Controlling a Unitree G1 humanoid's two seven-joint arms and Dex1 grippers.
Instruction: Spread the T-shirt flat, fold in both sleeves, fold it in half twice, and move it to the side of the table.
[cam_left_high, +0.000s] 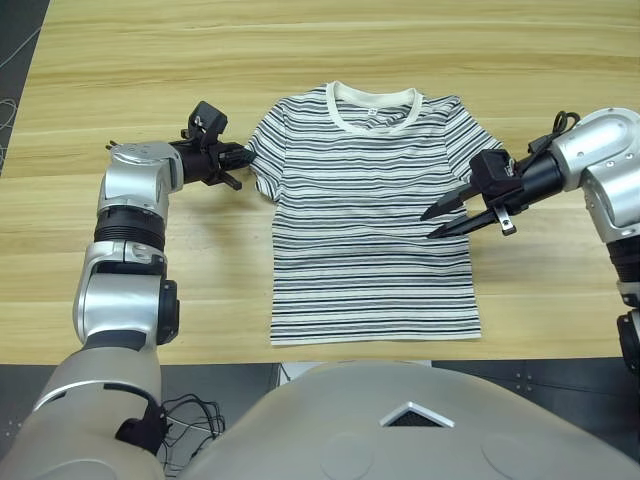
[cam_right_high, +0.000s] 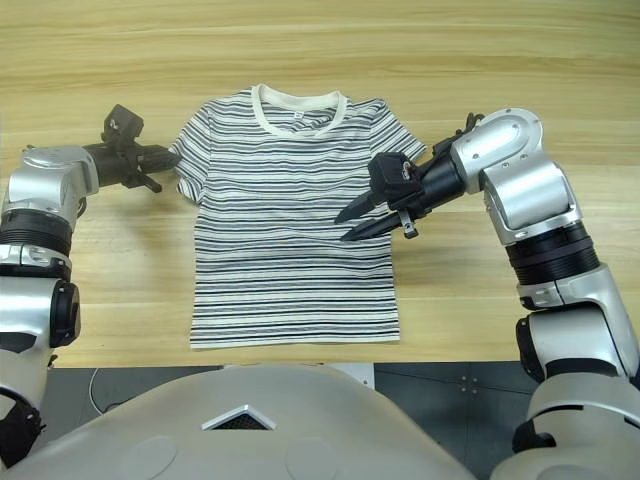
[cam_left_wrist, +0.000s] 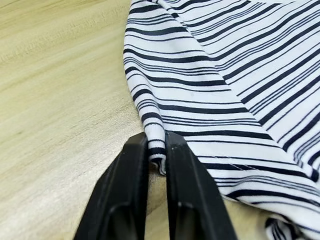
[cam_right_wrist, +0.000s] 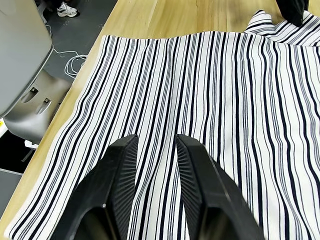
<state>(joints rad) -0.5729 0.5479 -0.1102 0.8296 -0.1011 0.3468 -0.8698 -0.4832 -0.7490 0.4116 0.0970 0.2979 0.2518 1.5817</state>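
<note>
Pale wood table (cam_left_high: 120, 60) under the T-shirt (cam_left_high: 370, 220); its near edge runs just beside the T-shirt's hem (cam_left_high: 375, 335).

- T-shirt: black-and-white striped, spread front-up, body flat, hem nearest, collar (cam_left_high: 375, 105) farthest. Both sleeves lie out to the T-shirt's sides, not yet folded in.
- Right gripper (cam_left_high: 430, 226): over the T-shirt's right side, about mid-body, below the right sleeve (cam_left_high: 470, 130). Fingers a narrow gap apart, nothing between them. Cannot tell whether the tips touch the cloth.
- Left gripper (cam_left_high: 243, 156): at the outer edge of the left sleeve (cam_left_high: 268, 165). Fingers closed together on a small pinch of the sleeve's edge; the wrist view shows a thin fold of cloth clamped at the tips.

Step, as judged: folding in the left sleeve.

Risks:
- The bite on the sleeve is shallow and close to the fingertips, so it could slip out mid-fold.
- Nothing visibly pins the T-shirt's body, so carrying the sleeve inward could drag the T-shirt sideways or ruck the shoulder.
- The right gripper sits over the body and could snag the cloth if lowered.
</note>
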